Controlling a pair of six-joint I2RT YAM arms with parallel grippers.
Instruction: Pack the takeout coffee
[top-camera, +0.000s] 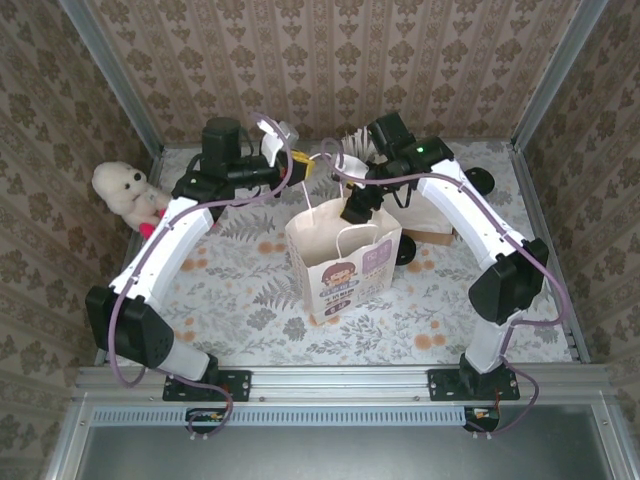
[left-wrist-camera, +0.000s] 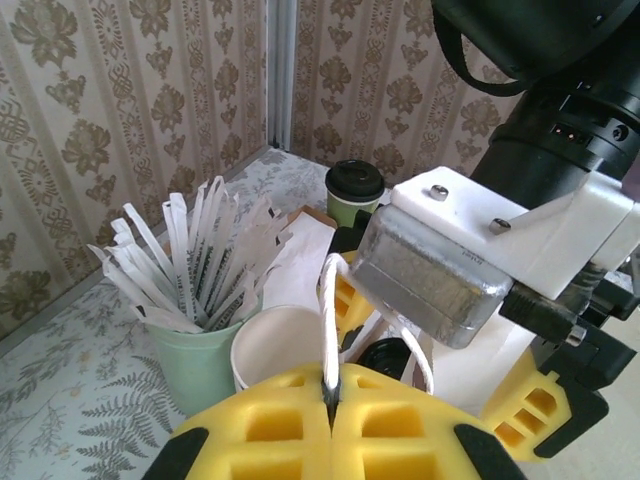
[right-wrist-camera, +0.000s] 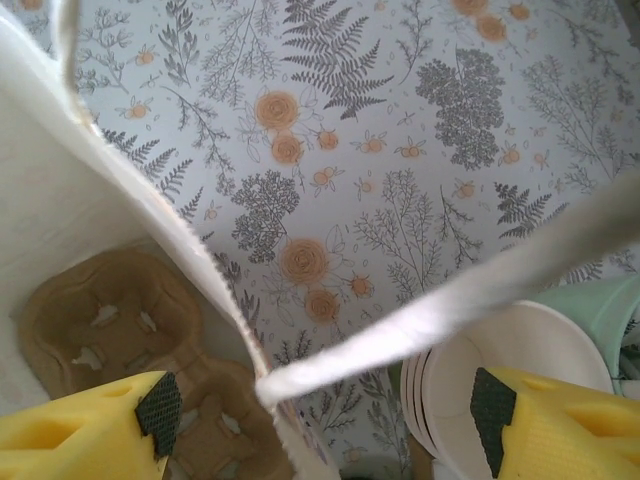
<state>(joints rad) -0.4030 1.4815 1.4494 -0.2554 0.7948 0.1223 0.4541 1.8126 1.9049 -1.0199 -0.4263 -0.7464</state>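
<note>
Left gripper (left-wrist-camera: 330, 398) clenched on paper bag (top-camera: 345, 265) handle (left-wrist-camera: 326, 310), likely holding the mouth open. Right gripper (right-wrist-camera: 322, 410) released, empty, above bag; cardboard carrier (right-wrist-camera: 100, 320) inside. Takeout coffee (left-wrist-camera: 354, 190) stands near tabletop's far edge beyond straw cup (left-wrist-camera: 195, 360), not packed. Bag print too small to read.

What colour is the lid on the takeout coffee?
Black lid on an olive-green cup; clearest in the left wrist view.
</note>
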